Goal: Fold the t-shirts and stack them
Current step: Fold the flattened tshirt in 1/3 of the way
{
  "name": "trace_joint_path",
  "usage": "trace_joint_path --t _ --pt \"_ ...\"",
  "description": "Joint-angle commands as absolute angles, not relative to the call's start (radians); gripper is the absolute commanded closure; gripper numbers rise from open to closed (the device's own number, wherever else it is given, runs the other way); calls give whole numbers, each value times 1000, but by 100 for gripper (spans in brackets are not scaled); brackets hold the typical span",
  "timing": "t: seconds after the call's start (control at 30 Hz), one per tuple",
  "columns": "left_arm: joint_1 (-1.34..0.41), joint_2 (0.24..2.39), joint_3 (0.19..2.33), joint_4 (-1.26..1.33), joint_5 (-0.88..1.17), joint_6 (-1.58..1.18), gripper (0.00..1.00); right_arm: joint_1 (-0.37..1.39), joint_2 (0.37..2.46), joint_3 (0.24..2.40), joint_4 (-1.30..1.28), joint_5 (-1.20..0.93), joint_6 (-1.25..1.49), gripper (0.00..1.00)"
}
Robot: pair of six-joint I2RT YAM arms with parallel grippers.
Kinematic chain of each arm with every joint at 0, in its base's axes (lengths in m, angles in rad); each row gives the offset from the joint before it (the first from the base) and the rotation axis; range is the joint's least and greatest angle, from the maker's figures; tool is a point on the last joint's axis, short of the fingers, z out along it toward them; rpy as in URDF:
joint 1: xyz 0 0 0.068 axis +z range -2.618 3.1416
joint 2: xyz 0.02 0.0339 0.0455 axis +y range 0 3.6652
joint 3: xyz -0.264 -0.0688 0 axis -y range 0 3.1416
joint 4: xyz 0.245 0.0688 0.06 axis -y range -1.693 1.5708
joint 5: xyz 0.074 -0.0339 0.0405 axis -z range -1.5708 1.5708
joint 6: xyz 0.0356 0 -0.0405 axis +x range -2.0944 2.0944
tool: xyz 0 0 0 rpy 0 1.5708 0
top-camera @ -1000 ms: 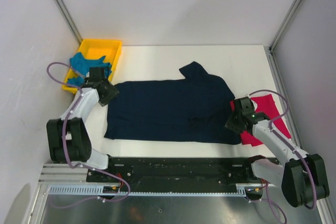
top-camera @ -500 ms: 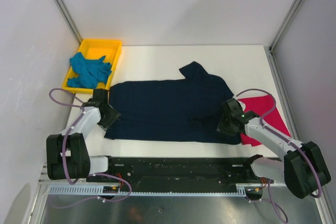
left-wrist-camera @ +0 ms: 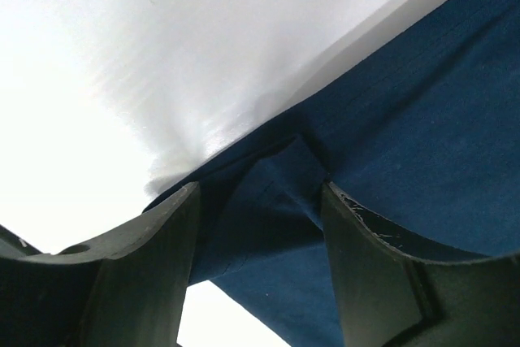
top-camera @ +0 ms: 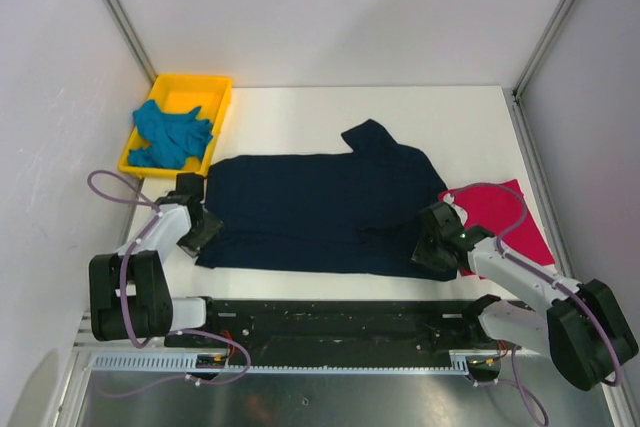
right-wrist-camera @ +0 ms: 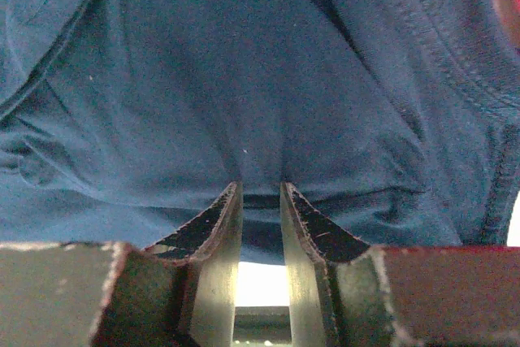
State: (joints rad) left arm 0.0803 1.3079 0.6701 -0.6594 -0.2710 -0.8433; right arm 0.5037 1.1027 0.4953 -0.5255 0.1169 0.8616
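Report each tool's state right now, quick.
Left tool: open, straddling a corner of the navy shirt, not clamped on it.
Right tool: nearly closed, empty, just over the navy shirt.

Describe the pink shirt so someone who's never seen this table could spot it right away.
Start at the white table and find the big navy t-shirt spread across its middle. At that shirt's right end the crimson-pink t-shirt lies flat, its left edge under the navy cloth. It is the only pink cloth; the teal t-shirt sits crumpled in the yellow tray at far left.
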Motion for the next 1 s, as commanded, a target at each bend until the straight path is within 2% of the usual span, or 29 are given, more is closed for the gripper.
trace_joint_path --t 0.0,0.27,0.57,0.87,0.97 --pt "94 1274 719 -688 -357 -805 34 549 1040 460 -601 89 917 70" --pt "93 1256 816 -691 -298 -720 33 540 1036 555 -628 132 867 70" --pt "92 1277 826 -695 -236 -789 35 509 1081 723 -635 179 798 70" --pt "84 1333 848 -698 -248 -869 49 499 1129 727 -619 174 785 70" --pt "82 1341 836 -702 -253 -902 51 492 1137 726 -617 177 775 70"
